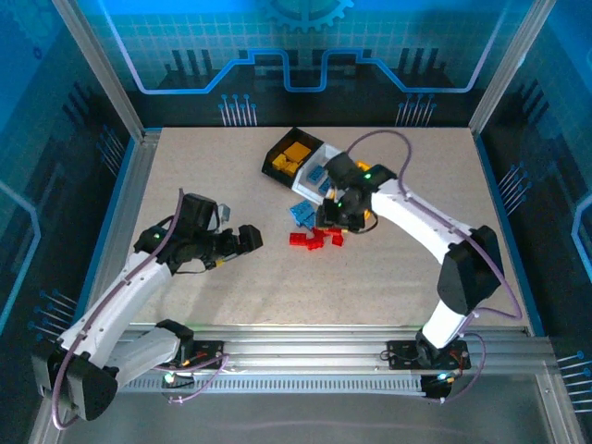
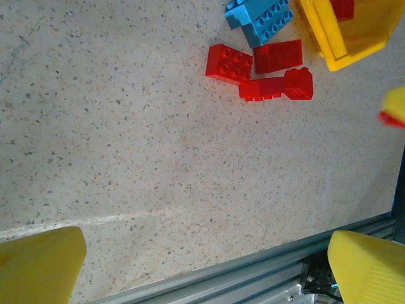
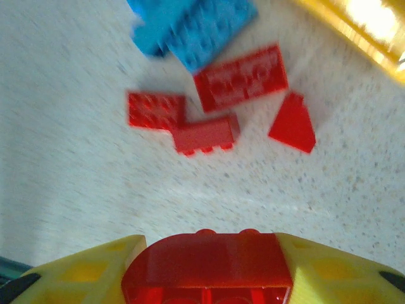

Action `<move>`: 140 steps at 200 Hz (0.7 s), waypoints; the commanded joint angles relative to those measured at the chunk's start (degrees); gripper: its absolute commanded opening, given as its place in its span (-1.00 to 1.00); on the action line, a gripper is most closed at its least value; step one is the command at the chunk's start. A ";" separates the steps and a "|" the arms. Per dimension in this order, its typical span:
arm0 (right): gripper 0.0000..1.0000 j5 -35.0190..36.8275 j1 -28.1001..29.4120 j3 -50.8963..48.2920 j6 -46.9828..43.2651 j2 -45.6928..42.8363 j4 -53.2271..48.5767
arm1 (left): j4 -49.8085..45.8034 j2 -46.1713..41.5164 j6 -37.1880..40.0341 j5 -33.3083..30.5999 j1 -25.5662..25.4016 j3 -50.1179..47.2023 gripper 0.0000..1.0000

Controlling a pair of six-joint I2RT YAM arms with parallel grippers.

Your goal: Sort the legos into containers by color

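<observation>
Red plastic shows between the yellow fingers of the right pincer [image 3: 205,282]: it is partly closed on a single red brick [image 3: 205,256], studs facing away from the wrist camera, and holds it clear above the speckled table [image 1: 231,176]. Below it lie four loose red bricks [image 3: 205,136] in a small cluster, one of them a sloped wedge set a little apart on the right, with a few blue bricks [image 3: 190,25] just beyond them. From above, that cluster sits near the middle of the table, just beside the right arm's wrist. The yellow bin [image 2: 335,54] stands close to the loose bricks, and something red [image 2: 342,7] lies inside it. Further back, the black bin [image 1: 275,159] holds orange-yellow bricks [image 1: 294,157], and the white bin [image 1: 326,153] touching its side holds blue ones. The left pincer [image 1: 252,238] hangs over bare table well to the left of the bricks, its jaws spread wide with nothing between them; from its own wrist the two yellow fingers [image 2: 38,263] frame the table's near edge.
</observation>
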 commanded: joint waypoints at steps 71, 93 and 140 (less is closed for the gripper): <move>0.05 -14.60 -11.36 20.74 4.77 12.60 4.20 | -1.64 -0.50 -1.14 -0.30 0.96 -0.46 0.98; 0.06 -10.59 -12.83 24.91 1.85 16.83 0.07 | -2.56 -1.54 -1.61 -0.74 1.05 -1.03 0.98; 0.07 -5.10 -16.54 25.34 -3.19 21.85 -3.65 | -3.14 -3.02 -2.64 -0.39 1.18 -2.43 0.98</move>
